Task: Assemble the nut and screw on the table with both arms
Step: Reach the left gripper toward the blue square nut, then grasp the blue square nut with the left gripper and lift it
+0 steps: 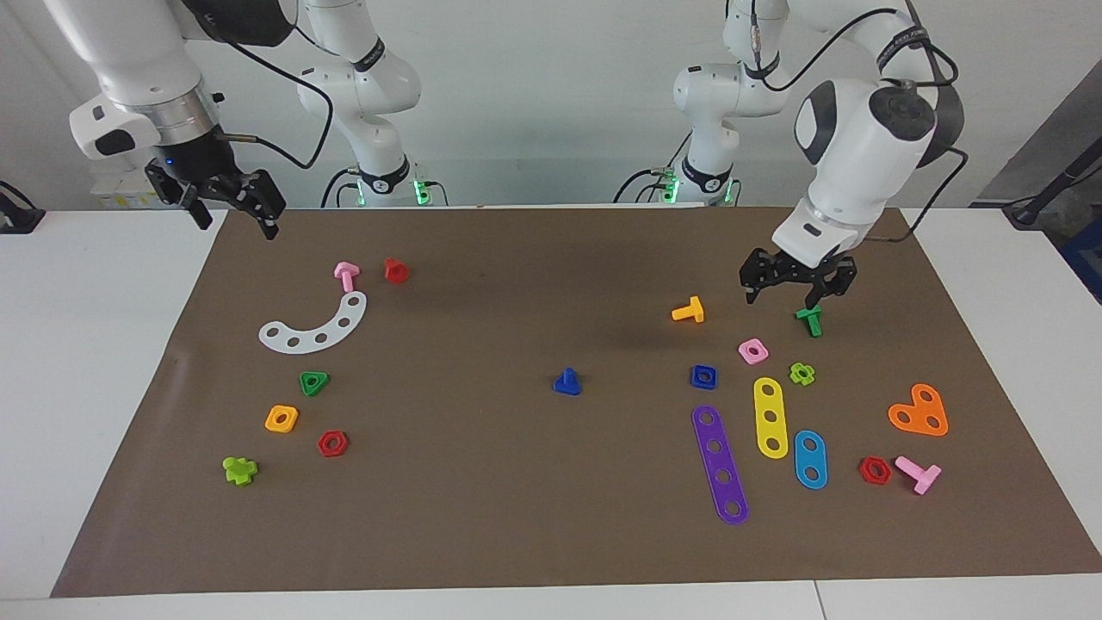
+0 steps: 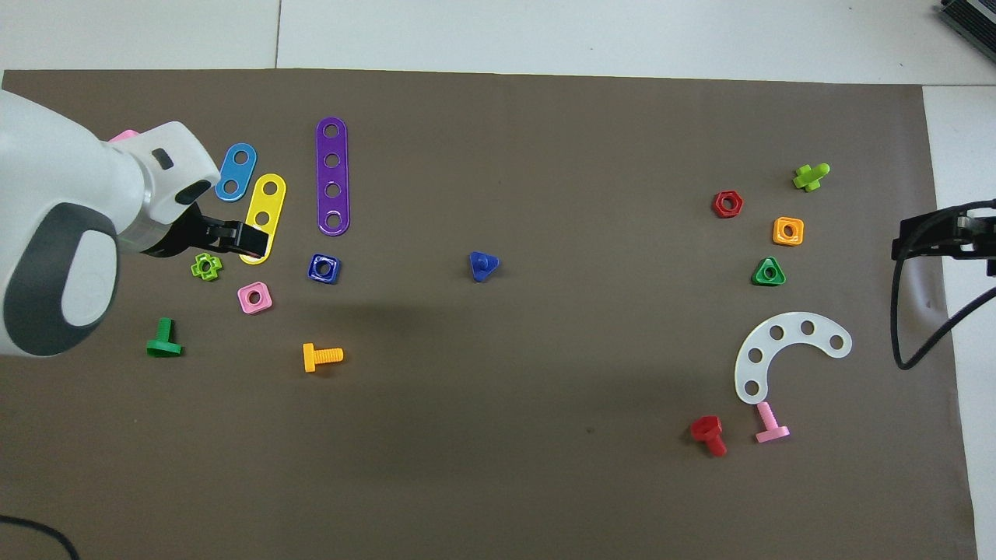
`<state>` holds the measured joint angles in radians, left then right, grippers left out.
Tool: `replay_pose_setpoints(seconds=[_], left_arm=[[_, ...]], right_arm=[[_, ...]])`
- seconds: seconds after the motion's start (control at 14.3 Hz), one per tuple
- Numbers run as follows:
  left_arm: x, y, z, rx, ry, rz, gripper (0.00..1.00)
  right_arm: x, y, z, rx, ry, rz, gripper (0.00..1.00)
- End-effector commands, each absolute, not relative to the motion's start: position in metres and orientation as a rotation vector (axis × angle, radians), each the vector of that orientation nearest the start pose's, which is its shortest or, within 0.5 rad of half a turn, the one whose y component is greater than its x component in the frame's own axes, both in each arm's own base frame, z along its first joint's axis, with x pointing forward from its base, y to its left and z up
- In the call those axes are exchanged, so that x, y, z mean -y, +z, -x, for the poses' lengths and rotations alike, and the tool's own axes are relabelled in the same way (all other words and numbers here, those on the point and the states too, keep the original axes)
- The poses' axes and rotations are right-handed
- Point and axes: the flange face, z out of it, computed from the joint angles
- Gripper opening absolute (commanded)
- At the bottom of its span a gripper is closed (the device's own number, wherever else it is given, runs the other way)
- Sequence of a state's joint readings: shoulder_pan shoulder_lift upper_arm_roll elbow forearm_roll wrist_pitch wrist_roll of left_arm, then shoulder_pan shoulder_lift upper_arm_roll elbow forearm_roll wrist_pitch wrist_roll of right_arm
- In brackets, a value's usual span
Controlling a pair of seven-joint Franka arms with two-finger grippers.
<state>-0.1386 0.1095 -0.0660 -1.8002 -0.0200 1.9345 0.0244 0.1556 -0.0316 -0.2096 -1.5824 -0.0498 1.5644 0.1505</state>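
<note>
The nut (image 1: 703,376) (image 2: 323,267), a dark-blue square with a round hole, lies flat on the brown mat of the table (image 1: 516,517) (image 2: 545,482) toward the left arm's end, touched by nothing. Just beside it, farther from the robots, lies the purple strip (image 1: 720,464) (image 2: 332,176); the pink square nut (image 1: 753,350) (image 2: 254,297) sits near it, a little nearer to the robots and more toward the left arm's end. The screw (image 1: 566,381) (image 2: 483,265), also dark blue, stands on its wide head near the middle of the mat with its stubby shaft up, well apart from the nut and free of both grippers.

The left gripper (image 1: 794,293) (image 2: 247,240) hangs in the air with its fingers spread and nothing between them. In the facing view it is over the mat just beside the green screw (image 1: 809,319) (image 2: 163,340), between that and the orange screw (image 1: 689,311) (image 2: 321,356); from overhead its tip covers the end of the yellow strip (image 1: 770,417) (image 2: 264,210), with the light-green cross nut (image 1: 802,374) (image 2: 205,267) close by.

The right gripper (image 1: 234,213) (image 2: 930,237) waits raised over the mat's edge at the right arm's end, its fingers apart and empty. The orange square nut, the green triangle nut and the white curved strip (image 1: 315,325) (image 2: 786,354) lie on the mat nearest it.
</note>
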Motion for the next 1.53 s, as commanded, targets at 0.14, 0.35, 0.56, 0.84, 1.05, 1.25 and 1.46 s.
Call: replay_pose_setpoints(seconds=[0.14,0.35,0.56,0.84,1.05,1.25,1.46], left_arm=[[0.15,0.43,-0.584,-0.432,-0.125,3.158,1.0],[0.159,0.388,-0.592,-0.447,-0.098,3.157,0.99],[0.166,0.353,-0.587,-0.465,-0.087,3.155,0.96],[0.174,0.324,-0.585,-0.488,-0.094,3.152,0.92],[0.172,0.314,-0.579,-0.528,-0.069,3.143,0.87],[0.171,0.308,-0.576,-0.537,-0.057,3.141,0.83],[0.169,0.297,-0.569,-0.55,-0.052,3.137,0.8]], right_arm=[[0.022,0.634,-0.541,-0.252,-0.005,3.172,1.0],[0.021,0.635,-0.54,-0.252,-0.015,3.171,1.0],[0.021,0.634,-0.539,-0.247,-0.012,3.171,1.0],[0.013,0.634,-0.538,-0.222,-0.012,3.164,1.0],[0.013,0.631,-0.535,-0.226,0.068,3.164,1.0],[0.014,0.631,-0.536,-0.224,0.056,3.171,1.0],[0.014,0.629,-0.534,-0.232,0.061,3.161,1.0]])
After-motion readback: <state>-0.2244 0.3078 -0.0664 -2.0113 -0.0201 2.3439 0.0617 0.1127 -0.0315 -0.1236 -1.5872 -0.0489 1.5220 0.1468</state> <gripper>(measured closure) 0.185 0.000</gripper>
